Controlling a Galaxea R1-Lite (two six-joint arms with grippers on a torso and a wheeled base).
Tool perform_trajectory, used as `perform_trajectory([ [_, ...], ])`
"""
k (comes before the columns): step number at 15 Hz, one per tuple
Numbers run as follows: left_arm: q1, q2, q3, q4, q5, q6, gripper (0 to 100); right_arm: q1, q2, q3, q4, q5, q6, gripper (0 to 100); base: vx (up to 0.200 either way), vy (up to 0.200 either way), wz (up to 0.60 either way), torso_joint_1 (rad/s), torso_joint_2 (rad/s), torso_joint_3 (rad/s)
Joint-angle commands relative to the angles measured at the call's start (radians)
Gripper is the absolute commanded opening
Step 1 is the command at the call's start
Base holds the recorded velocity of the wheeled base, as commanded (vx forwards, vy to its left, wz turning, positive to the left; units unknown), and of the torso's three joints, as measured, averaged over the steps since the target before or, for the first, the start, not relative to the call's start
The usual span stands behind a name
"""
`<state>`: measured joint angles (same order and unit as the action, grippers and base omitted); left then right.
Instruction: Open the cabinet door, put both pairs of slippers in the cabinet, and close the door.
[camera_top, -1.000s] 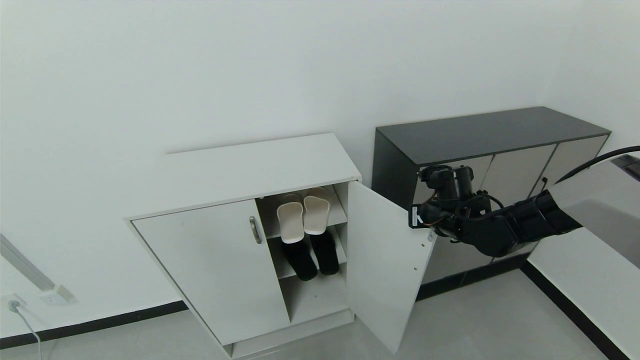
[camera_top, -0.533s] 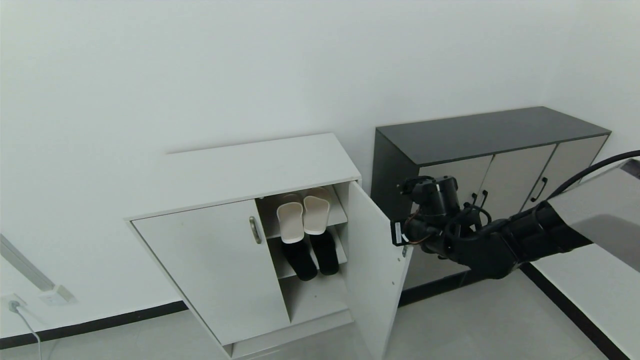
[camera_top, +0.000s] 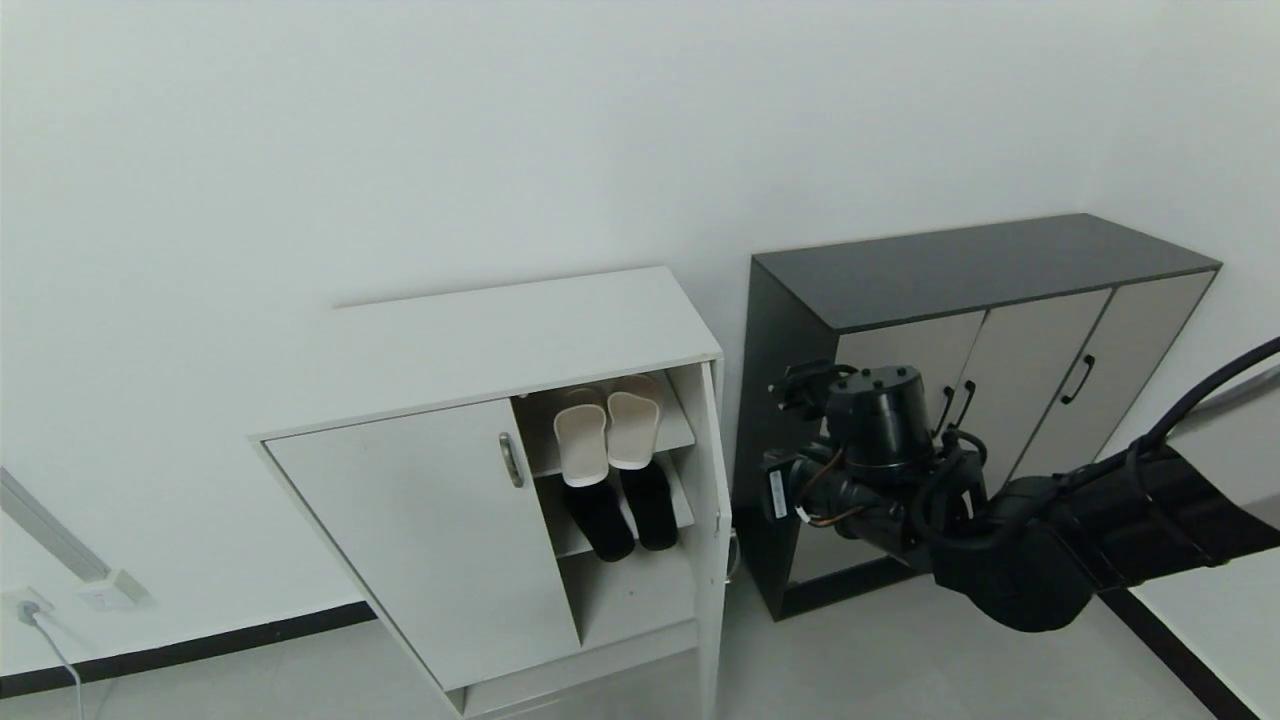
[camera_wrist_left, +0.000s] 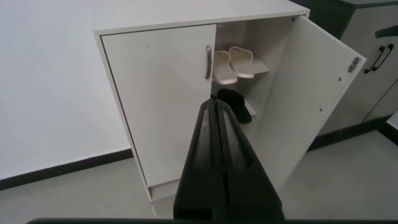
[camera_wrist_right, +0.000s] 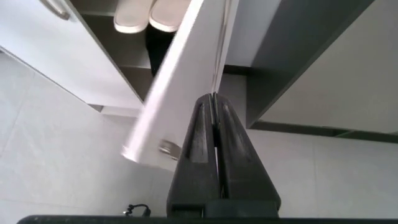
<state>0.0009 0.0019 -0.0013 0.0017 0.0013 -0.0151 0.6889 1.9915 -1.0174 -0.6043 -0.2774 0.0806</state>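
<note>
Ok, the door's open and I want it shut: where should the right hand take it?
Take the door on its outer face near the free edge, from the robot's right. It hinges on the cabinet side wall, so a push there likely swings it easiest; the shut right hand suits pushing.

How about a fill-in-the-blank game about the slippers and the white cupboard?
1. The cream slippers lie on the ___ shelf of the white cabinet.
2. The lower slippers, one shelf down, are ___ in colour.
3. Counted one by one, ___ slippers are inside the cabinet.
4. The open door hangs on the robot's ___ side of the cabinet.

Missing words: top; black; four; right.
</note>
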Motion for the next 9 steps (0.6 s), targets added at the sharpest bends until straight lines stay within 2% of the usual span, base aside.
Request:
perform_trajectory([
  [1,0.001,0.001,0.000,0.000,0.000,0.000,0,0.003,-0.013,0.007,-0.002,0.000,-0.002,0,0.000,0.000,0.00,0.000,0.00,0.000],
  [4,0.001,0.001,0.000,0.000,0.000,0.000,0,0.003,-0.011,0.007,-0.008,0.000,-0.004,0,0.000,0.000,0.00,0.000,0.00,0.000],
  [9,0.001,0.001,0.000,0.000,0.000,0.000,0,0.007,-0.008,0.010,-0.008,0.000,-0.004,0,0.000,0.000,0.60,0.001,0.00,0.006],
])
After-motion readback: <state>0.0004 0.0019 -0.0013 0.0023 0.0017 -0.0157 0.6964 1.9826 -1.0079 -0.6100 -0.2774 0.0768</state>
